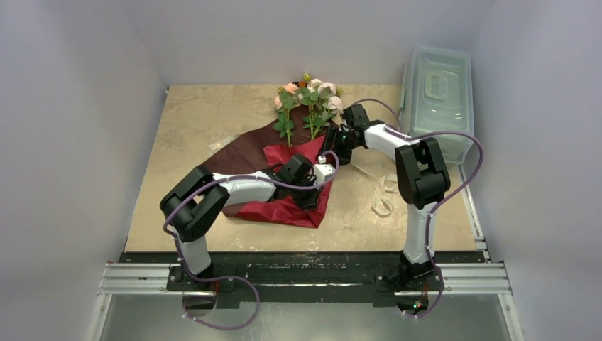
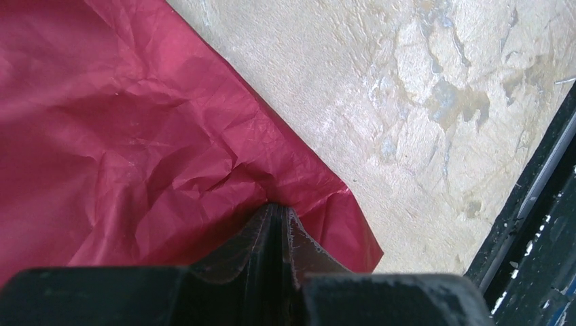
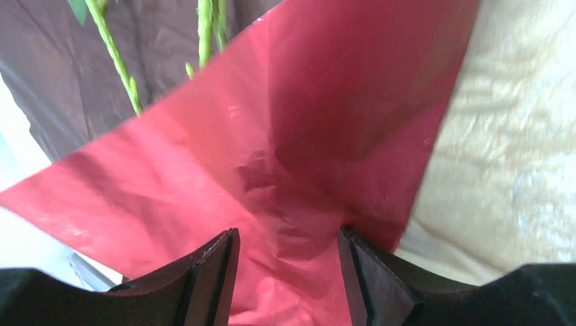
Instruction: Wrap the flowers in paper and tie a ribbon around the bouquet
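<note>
The flowers lie at the back of the table, their green stems resting on the paper's maroon face. A red flap of the paper is folded over toward the front. My left gripper is shut on a crinkled red edge of the paper near its corner, and the sheet bunches at the fingertips. My right gripper is open. Its jaws stand on either side of a raised red fold, and its fingers do not press on it. The ribbon lies loose on the table to the right.
A clear plastic lidded box stands at the back right, on the table. The beige table top shows to the right of the paper, with a black rail along its near edge. White walls close in the sides and the back.
</note>
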### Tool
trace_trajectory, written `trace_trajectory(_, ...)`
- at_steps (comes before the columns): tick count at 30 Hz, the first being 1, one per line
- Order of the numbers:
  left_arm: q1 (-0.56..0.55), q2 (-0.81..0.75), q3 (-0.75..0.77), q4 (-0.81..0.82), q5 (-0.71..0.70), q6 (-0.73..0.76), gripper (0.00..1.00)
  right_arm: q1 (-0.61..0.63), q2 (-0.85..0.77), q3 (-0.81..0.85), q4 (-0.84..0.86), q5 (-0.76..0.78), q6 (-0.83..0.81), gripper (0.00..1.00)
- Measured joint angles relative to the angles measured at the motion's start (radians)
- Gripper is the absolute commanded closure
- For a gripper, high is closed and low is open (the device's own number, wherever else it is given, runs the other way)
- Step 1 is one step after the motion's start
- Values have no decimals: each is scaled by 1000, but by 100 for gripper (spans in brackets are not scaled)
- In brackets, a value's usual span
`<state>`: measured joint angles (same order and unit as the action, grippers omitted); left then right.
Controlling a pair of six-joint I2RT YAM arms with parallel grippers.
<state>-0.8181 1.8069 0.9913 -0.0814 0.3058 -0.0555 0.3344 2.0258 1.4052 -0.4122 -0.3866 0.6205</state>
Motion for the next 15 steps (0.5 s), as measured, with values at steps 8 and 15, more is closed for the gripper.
trace_trajectory(8, 6, 2, -4, 6, 25, 42, 95, -42, 90, 126, -7, 2, -13, 37)
trace_trajectory(15, 13, -4, -32, 48, 51, 42, 95, -97, 189, 262, -22, 2, -39, 38)
